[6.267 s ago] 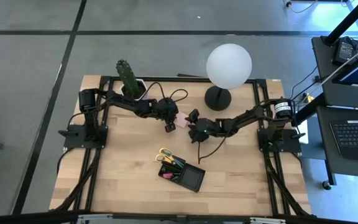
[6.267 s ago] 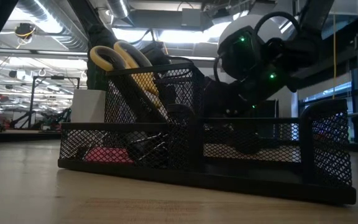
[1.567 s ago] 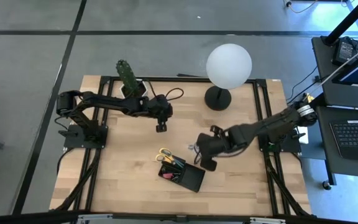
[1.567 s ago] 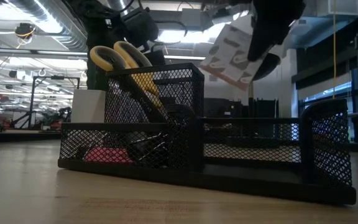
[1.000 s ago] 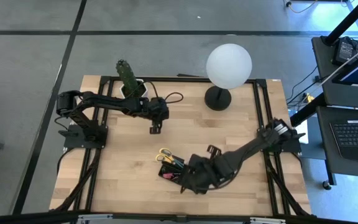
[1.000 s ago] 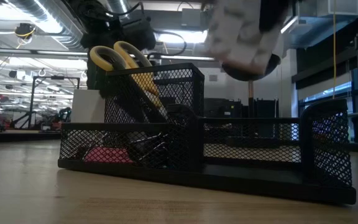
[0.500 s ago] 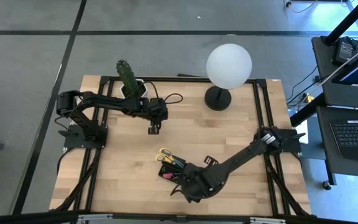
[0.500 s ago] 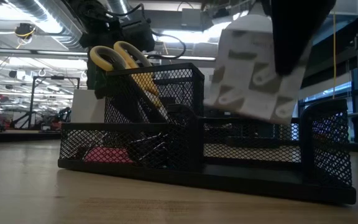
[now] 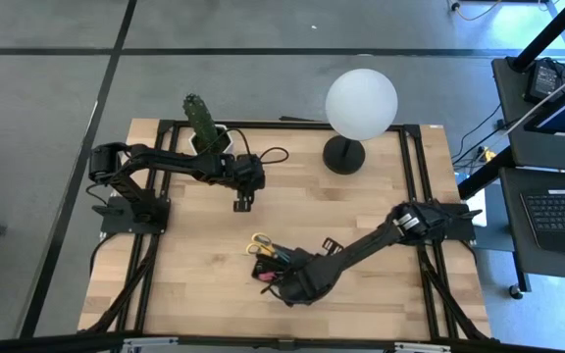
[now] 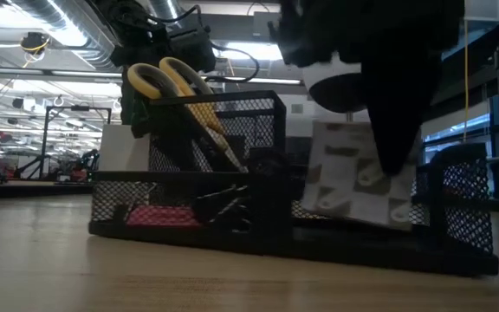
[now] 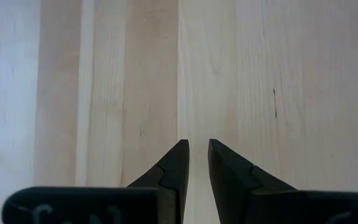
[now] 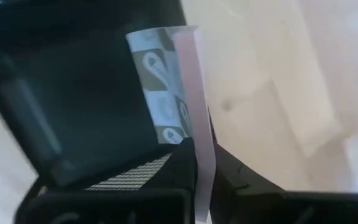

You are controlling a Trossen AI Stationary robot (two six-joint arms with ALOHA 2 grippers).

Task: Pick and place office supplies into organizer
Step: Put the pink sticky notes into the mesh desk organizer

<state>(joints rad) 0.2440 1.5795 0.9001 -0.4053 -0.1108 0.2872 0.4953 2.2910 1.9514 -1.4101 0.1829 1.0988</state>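
Sticky-note pad (image 12: 182, 106) seen edge-on in the right wrist view: pale pink stack of sheets, printed backing with white swirl shapes on grey-olive facing the tray. In the low view the pad (image 10: 359, 178) is stood nearly upright inside the organizer (image 10: 189, 221), in its wide low compartment, lower edge in front of the mesh wall.

Pad is pinched between the closed fingers of the right gripper (image 12: 202, 163), which is reached down over the organizer (image 9: 263, 276) near the table's front edge.

Yellow-handled scissors (image 10: 173, 87) are stood handles-up in the tall mesh compartment; something pink-red (image 10: 158, 216) is lain in the low compartment beside it.

Left gripper (image 11: 197, 155) is held over bare wooden table (image 11: 278, 68), well apart from the organizer, fingers slightly parted, nothing between them.
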